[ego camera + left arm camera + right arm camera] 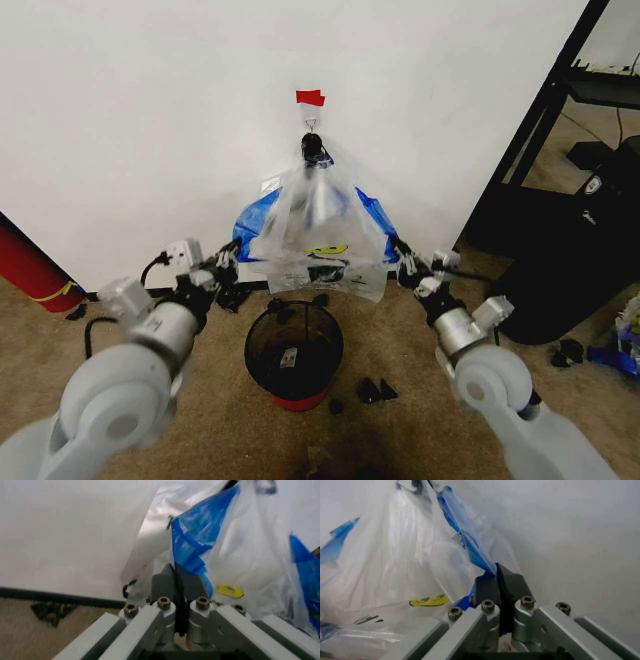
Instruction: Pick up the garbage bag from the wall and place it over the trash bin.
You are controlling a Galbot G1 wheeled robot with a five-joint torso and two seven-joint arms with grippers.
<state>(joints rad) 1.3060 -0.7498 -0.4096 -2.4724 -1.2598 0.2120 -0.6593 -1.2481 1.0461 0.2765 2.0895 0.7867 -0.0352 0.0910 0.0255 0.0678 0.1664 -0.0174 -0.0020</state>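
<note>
The garbage bag point(315, 235), thin and translucent with a yellow print and blue patches, hangs from a small hook point(312, 124) on the white wall point(150, 120), under a strip of red tape point(310, 97). Its lower sides are pulled outward into a triangle. My left gripper point(228, 262) is shut on the bag's left edge, and the left wrist view shows the blue plastic point(195, 543) running into the closed left gripper point(176, 570). My right gripper point(400, 262) is shut on the right edge, as the right gripper point(497, 570) pinches the bag point(410, 555). The black mesh trash bin point(250, 345) stands on the carpet directly below the bag.
A big red cylinder point(30, 265) leans at the left wall. A black shelf frame point(540, 130) and a dark bulky object point(590, 250) crowd the right. Small dark scraps point(375, 390) lie on the carpet beside the bin. A black baseboard point(50, 594) runs along the wall.
</note>
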